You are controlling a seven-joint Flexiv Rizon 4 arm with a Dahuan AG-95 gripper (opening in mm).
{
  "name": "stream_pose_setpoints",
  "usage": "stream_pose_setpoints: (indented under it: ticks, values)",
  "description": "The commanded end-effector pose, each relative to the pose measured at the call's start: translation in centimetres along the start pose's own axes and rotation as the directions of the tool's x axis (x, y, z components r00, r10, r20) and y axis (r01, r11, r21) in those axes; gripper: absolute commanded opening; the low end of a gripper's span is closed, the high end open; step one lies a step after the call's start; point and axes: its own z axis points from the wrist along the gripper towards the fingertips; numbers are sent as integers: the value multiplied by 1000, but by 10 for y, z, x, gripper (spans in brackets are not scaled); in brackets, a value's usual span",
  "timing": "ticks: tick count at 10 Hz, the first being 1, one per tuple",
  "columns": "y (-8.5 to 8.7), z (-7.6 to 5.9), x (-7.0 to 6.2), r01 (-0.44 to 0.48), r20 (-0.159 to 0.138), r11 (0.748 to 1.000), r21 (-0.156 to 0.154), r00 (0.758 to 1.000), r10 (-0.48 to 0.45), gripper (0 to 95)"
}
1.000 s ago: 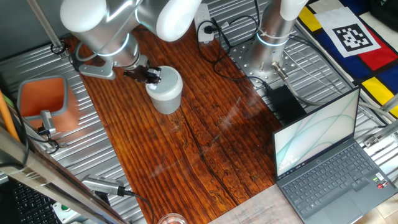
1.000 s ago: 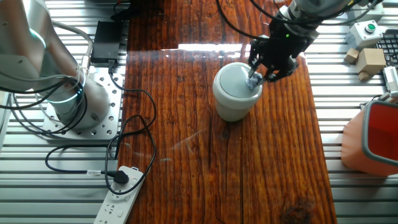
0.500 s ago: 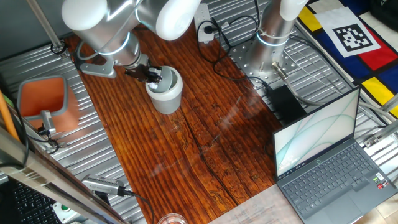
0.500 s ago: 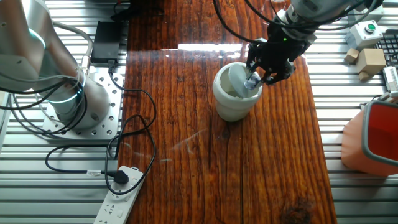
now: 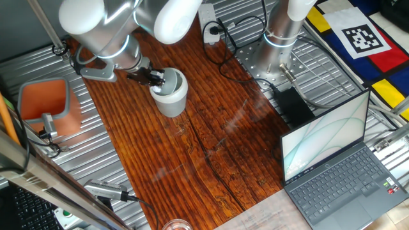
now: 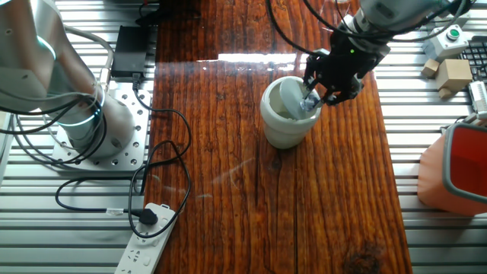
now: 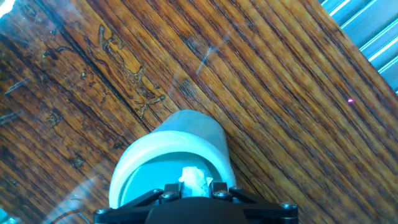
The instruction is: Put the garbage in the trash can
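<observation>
- In the one fixed view, the orange container (image 5: 43, 105) stands at the far left on the metal slats, well apart from the action.
- The gripper (image 5: 155, 78) reaches in from the left over the rim of the trash can (image 5: 171, 96), which stands upright on the wooden table (image 5: 211, 147).
- In the other fixed view the dark gripper (image 6: 310, 99) comes from the right, fingertips (image 6: 307, 103) dipped just inside the can's (image 6: 285, 122) mouth, the arm tilted down toward it.
- The fingers are pinched together on the garbage (image 7: 195, 182), a small whitish crumpled wad; in the hand view it sits between the fingertips, over the can's (image 7: 186, 134) opening.
- Whether the wad touches the can's inner wall cannot be told.
- The hand view shows only the gripper's (image 7: 195, 191) dark front edge, cut off at the bottom; the can's floor is largely hidden behind it.
- To the right, a laptop (image 5: 332, 160) stands open at the table's edge.
</observation>
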Motion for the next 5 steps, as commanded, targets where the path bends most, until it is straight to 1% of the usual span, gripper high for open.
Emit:
stream_pose_setpoints:
  ticks: [1,2,4,5]
  values:
    - [-2,1,-1,-5,-8,999,-37,1000,5,0]
    - [-3,2,-2,-5,-14,999,-51,1000,4,0]
    - [-2,3,-3,-7,-23,998,-64,1000,5,0]
    - [-2,3,-3,-18,-33,997,-72,999,16,0]
